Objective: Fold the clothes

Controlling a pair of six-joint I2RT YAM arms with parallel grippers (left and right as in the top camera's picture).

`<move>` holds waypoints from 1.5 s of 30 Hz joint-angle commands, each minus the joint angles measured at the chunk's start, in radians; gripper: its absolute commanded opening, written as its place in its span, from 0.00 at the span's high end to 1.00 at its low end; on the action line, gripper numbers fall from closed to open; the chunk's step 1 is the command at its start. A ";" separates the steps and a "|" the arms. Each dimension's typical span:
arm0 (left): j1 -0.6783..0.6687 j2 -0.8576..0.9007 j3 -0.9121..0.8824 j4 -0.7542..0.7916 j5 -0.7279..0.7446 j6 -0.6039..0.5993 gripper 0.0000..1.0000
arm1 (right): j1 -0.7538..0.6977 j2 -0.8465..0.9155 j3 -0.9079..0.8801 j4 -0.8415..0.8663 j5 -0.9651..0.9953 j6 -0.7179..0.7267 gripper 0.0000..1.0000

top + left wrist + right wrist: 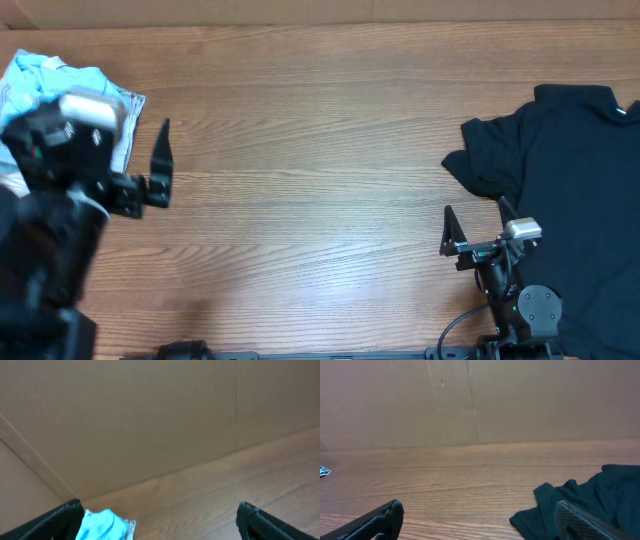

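Fingers (60, 520) of the left gripper (160, 506) are spread high above the level of the crumpled sky-blue T-shirt (102, 526) at far left, and those of the right gripper (479, 507) are spread too, just beside the black T-shirt (600, 492) at right.

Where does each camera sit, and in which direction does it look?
Overhead: above the table, looking straight down; shows the left gripper and right gripper.
Left wrist: high behind the left gripper, facing the cardboard wall; its open fingers frame the view.
Right wrist: low behind the right gripper, facing that wall; its open fingers show.
Shared: overhead and right wrist both see the black T-shirt.
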 commanded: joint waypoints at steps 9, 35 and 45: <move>0.007 -0.558 -0.851 0.472 -0.016 -0.012 0.00 | 0.000 -0.012 -0.010 0.007 -0.006 0.007 0.00; 0.007 -0.910 -1.556 0.803 -0.020 -0.003 0.00 | 0.000 -0.012 -0.010 0.007 -0.006 0.007 0.00; 0.007 -0.909 -1.556 0.800 -0.021 -0.003 0.00 | 0.000 -0.012 -0.010 0.007 -0.006 0.007 0.00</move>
